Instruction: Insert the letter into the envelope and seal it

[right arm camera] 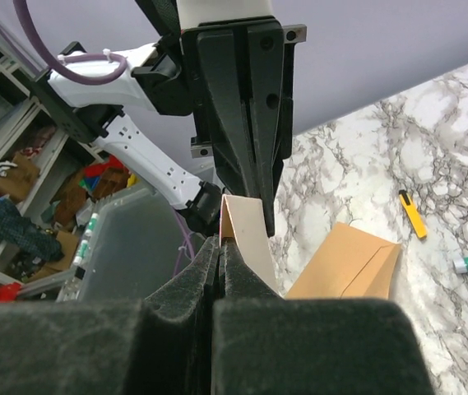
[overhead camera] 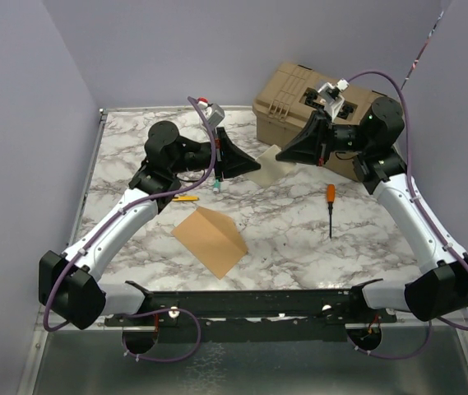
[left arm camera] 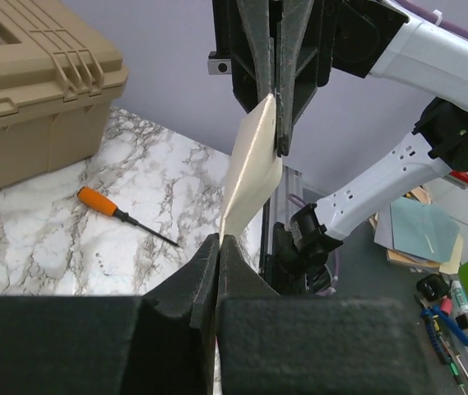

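Observation:
The letter (overhead camera: 268, 170), a pale pinkish-tan sheet, hangs in the air between my two grippers, bent and above the back of the table. My left gripper (overhead camera: 254, 165) is shut on its left edge; in the left wrist view the fingertips (left arm camera: 220, 240) pinch the sheet (left arm camera: 250, 169). My right gripper (overhead camera: 282, 155) is shut on its right edge; in the right wrist view it (right arm camera: 220, 243) pinches the sheet (right arm camera: 248, 234). The kraft-brown envelope (overhead camera: 210, 239) lies flat on the table nearer the front, with its flap raised. It also shows in the right wrist view (right arm camera: 345, 267).
A tan toolbox (overhead camera: 316, 111) stands at the back right, behind the right gripper. An orange screwdriver (overhead camera: 330, 206) lies right of centre. A yellow utility knife (overhead camera: 186, 197) and a green-capped marker (overhead camera: 216, 186) lie beside the left arm.

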Tool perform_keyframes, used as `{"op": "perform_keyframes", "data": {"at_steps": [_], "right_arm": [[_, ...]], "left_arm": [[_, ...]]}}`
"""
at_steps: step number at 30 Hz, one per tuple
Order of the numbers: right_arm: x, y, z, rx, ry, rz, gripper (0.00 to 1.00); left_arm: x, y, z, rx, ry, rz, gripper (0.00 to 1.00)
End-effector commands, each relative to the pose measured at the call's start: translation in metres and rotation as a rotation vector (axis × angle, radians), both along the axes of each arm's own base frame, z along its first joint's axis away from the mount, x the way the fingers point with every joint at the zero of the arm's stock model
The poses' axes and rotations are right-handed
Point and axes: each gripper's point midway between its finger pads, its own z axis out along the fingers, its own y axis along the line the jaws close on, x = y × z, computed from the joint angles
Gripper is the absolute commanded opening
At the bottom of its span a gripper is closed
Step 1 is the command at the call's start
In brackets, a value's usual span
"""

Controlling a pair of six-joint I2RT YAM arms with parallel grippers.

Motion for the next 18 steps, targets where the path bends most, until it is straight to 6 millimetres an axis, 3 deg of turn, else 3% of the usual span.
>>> {"op": "perform_keyframes", "data": {"at_steps": [1,2,5,7,14,18], "right_arm": [[0.008,0.002,0.001,0.01,0.016,-0.052,0.01],[0.011,0.002,0.001,0.005,0.025,-0.076,0.1],[0.021,-0.001,0.001,-0.014,0.032,-0.163,0.54],[0.025,-0.004,0.004,-0.016,0.032,-0.224,0.71],[0.041,-0.035,0.026,0.088,-0.025,-0.587,0.89],[0.049,-0.043,0.025,0.191,0.078,-0.676,0.99]], "left_arm": [[0.001,0.0,0.002,0.008,-0.036,0.006,0.0],[0.001,0.001,0.003,0.008,-0.042,0.013,0.0],[0.004,0.004,0.004,0.019,-0.04,0.042,0.0],[0.007,0.005,0.005,0.024,-0.031,0.061,0.0],[0.029,0.013,0.044,-0.133,0.121,0.241,0.0],[0.032,0.017,0.063,-0.257,0.208,0.28,0.0]]}}
